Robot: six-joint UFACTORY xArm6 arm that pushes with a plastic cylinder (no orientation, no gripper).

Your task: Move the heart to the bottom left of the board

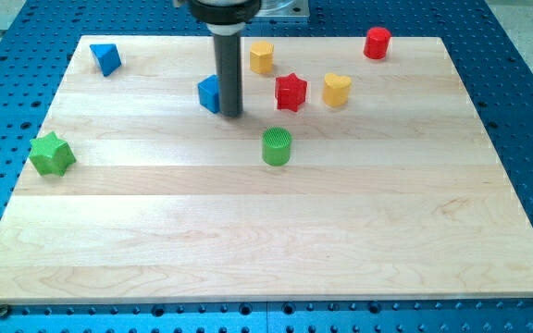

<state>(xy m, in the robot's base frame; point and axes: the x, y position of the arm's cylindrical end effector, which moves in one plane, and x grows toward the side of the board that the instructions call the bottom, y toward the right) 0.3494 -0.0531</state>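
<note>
Near you, the green cylinder (277,146) stands mid-board. Your tip (232,115), no pincer and holding nothing, touches the blue block (209,93); the yellow heart (336,90) sits upper right.

A robotics lab bench: wooden board (266,231) on a blue perforated mounting table (516,83).
</note>
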